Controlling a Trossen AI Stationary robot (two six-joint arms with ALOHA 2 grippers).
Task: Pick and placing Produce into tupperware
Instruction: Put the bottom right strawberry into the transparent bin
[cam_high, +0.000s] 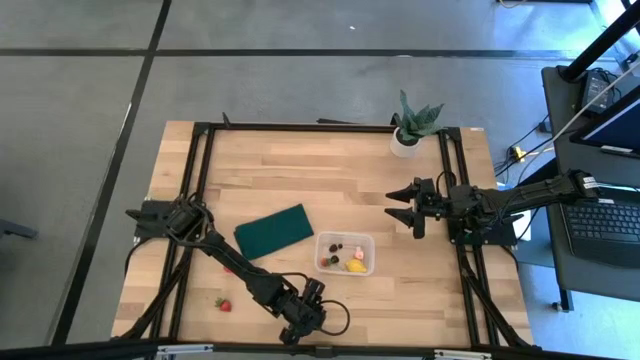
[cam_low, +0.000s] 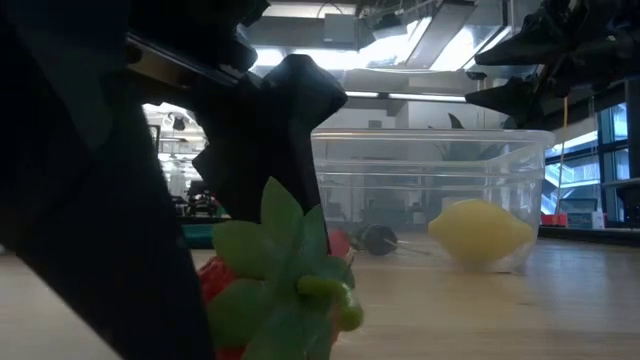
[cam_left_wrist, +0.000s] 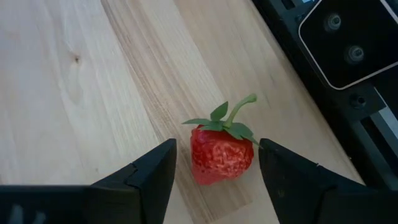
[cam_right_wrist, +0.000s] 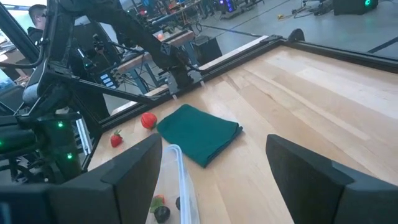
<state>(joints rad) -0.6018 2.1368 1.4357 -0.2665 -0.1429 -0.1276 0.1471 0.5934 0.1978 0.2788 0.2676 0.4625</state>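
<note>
My left hand (cam_left_wrist: 214, 168) is low over the near edge of the surface (cam_high: 330, 165), fingers spread wide with a strawberry (cam_left_wrist: 221, 153) lying between them, touching neither. The berry lies on its side (leafy cap and curled stem point away from my wrist, its tip toward me), so its long axis runs along my reach, at a slant to the wood grain. The black frame rail (cam_left_wrist: 348, 93) runs just beside it on one side; the other side is open wood.

The tub (cam_high: 345, 253) sits near the middle of the surface, long axis across it, just beside the green pad (cam_high: 274, 229). Inside it are a lemon (cam_high: 356, 265) at the near wall and some small dark berries (cam_high: 337, 244) toward the far wall. Another strawberry (cam_high: 223, 304) lies alone near the near-left corner, well apart from the tub, and a further red fruit (cam_right_wrist: 148, 120) beyond the pad shows in the right wrist view.

My right hand (cam_high: 404, 206) hangs above the surface on the right, fingers wide, holding nothing, with open wood between it and the tub. A potted plant (cam_high: 412, 125) stands at the far edge behind it.

From the low view my left arm blocks much of the left half of the picture; the strawberry's green cap (cam_low: 295, 275) is a blur up close, and only the lemon is clear through the tub wall.
</note>
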